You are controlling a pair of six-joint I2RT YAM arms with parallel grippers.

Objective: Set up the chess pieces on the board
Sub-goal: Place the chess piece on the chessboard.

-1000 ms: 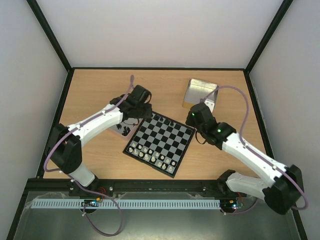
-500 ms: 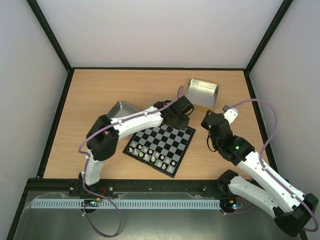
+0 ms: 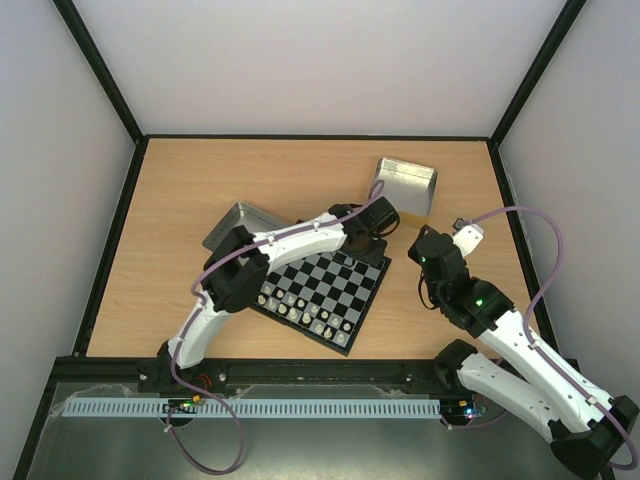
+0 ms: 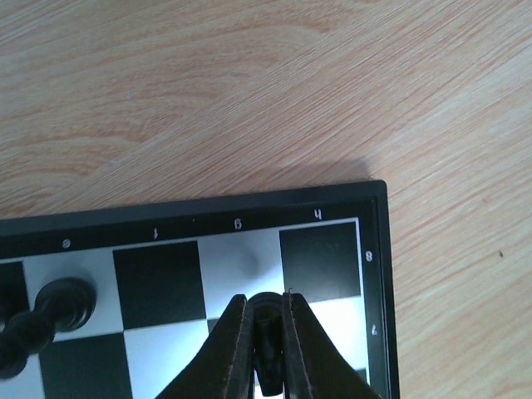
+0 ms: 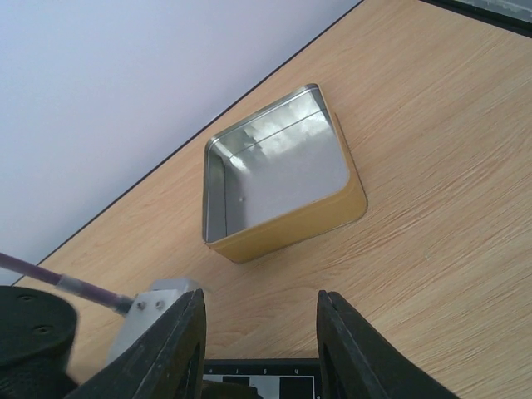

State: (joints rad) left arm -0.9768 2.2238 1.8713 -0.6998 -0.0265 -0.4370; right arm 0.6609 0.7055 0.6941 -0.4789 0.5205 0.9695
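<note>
Jaws of the left gripper (image 4: 264,301) clamped a black piece (image 4: 268,359) over a corner of the board (image 4: 379,249), likely to seat it on the back rank; right gripper (image 5: 262,326) hung parted, empty, near the tray (image 5: 287,223).

Board (image 3: 325,295) checked in black and light grey, thin black rim. Tiny black chess pieces (image 4: 66,301). Silver tin (image 5: 283,166), yellow outer sides. Pale wood-grain bench (image 3: 200,180).

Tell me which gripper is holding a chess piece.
The left gripper: it pinches a black chess piece over a corner of the board. The right gripper stands open, empty, facing a metal tray.
</note>
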